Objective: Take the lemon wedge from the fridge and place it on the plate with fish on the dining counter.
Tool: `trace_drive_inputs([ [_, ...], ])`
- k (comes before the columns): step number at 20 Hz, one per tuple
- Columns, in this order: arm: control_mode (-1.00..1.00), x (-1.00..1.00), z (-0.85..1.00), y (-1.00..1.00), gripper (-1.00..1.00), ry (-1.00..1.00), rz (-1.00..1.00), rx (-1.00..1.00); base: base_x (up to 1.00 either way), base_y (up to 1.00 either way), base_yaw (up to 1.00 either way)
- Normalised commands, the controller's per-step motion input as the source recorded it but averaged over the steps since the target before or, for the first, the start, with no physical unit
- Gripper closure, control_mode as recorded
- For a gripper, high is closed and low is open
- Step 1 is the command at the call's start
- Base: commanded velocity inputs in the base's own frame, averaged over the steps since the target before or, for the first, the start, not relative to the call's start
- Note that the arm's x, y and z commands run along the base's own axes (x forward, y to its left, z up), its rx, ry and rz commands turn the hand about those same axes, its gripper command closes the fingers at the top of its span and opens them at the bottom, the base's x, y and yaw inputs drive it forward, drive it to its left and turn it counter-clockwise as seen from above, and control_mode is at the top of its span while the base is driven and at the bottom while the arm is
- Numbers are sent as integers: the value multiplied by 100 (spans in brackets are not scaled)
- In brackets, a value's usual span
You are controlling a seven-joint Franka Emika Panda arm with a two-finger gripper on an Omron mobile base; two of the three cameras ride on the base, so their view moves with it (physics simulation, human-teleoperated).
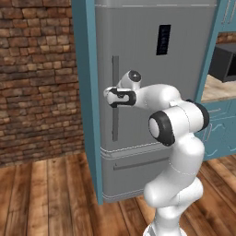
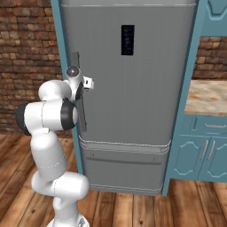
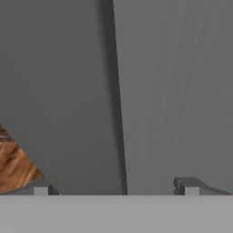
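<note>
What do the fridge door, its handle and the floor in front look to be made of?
The fridge door looks like brushed grey metal, matte with faint vertical streaks. Its handle seems the same metal, slightly darker. The floor looks like warm brown wooden planks with visible grain and seams. All is rendered, so this is by look only.

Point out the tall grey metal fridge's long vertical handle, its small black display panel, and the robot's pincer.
long vertical handle point(image 1: 115, 131): left base view, lower stretch of the bar.
small black display panel point(image 2: 127, 40): right base view, panel centre.
pincer point(image 1: 107, 94): left base view, open, at the handle.
</note>
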Motion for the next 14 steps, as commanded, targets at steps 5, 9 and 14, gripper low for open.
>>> trace_drive_inputs([
  [5,-100,46,-11,15,-100,0,0,-1,0,0,0],
  [9,-100,2,0,0,100,0,0,0,0,0,0],
  [14,-100,0,0,0,100,0,0,0,0,0,0],
])
